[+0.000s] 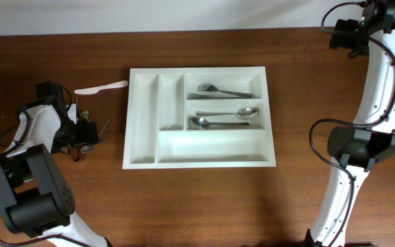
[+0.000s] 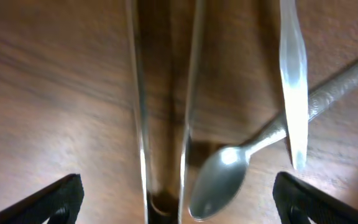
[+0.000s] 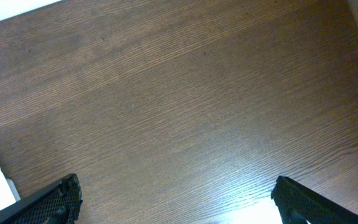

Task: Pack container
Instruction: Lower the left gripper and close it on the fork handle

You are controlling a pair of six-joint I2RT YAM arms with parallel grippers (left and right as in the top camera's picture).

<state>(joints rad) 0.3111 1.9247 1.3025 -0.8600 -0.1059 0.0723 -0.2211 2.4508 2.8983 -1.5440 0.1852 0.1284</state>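
The large white rectangular plastic cutlery tray [image 1: 211,146] lies flat at the middle of the dark brown wooden bench [image 1: 197,206]. Its two narrow upright compartments are on the side toward the left arm and its three long ones toward the right arm. We see a silver metal fork [image 1: 221,90] in the top long compartment and two silver metal spoons [image 1: 228,113] side by side in the middle one. A white plastic knife [image 1: 101,87] lies on the bench near the tray's upper corner on the left arm's side, apart from it.

The left hand [image 1: 86,132] hangs low over the bench, well to the side of the tray. In its wrist view we see its fingers [image 2: 61,196] spread wide, gripping nothing, above loose cutlery. A small silver metal spoon with a patterned handle [image 2: 219,177] lies bowl up, and a smooth silver metal handle [image 2: 291,81] crosses over the spoon's stem. Beside them is a long metal piece with two bright edges [image 2: 163,93], which we cannot identify.

The right hand [image 3: 179,202] is at the far corner of the bench, well apart from the tray. Its fingers [image 3: 58,199] are also wide, with only bare wood between them.
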